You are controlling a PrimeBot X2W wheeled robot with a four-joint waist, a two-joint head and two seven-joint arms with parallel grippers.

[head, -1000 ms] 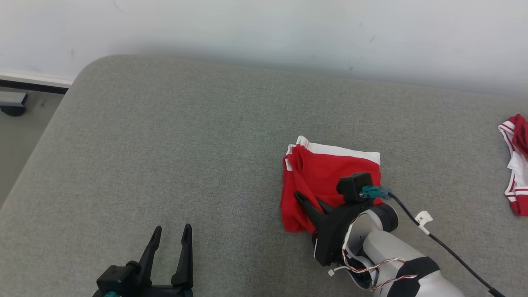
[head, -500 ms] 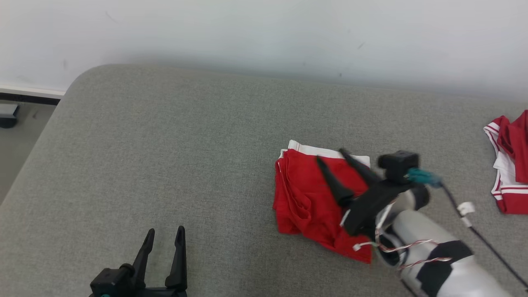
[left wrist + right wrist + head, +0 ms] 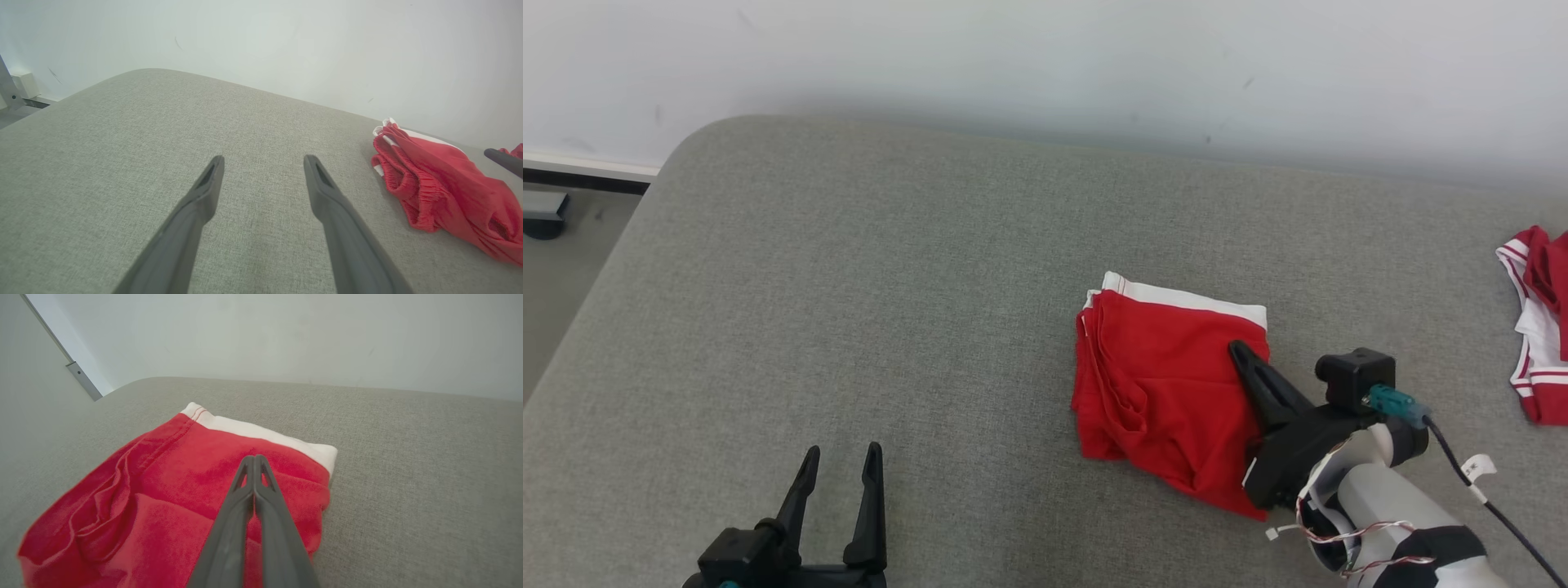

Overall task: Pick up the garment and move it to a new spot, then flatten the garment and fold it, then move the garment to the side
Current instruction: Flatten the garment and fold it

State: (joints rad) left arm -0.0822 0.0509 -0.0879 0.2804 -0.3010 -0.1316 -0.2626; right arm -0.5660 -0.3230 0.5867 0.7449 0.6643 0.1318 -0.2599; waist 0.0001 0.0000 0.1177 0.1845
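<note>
The right gripper [image 3: 1241, 353] is holding its fingers together, apart a moment ago, over the folded red shorts [image 3: 1152, 384] lying right of centre on the grey cushion [image 3: 849, 286] (no cloth visibly pinched). The left gripper [image 3: 843, 447] is idling, fingers apart. The folding is probably still going on.

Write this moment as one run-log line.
folded red-and-white fabric garment on grey cushion | right tool shut, over garment | left tool open, empty

second garment [image 3: 1539, 327]: cut off by the head view's right edge.
garment [image 3: 1160, 384]: right corner hidden behind the right end effector [image 3: 1239, 351].
left end effector [image 3: 842, 451]: base cut off at the bottom edge.
</note>
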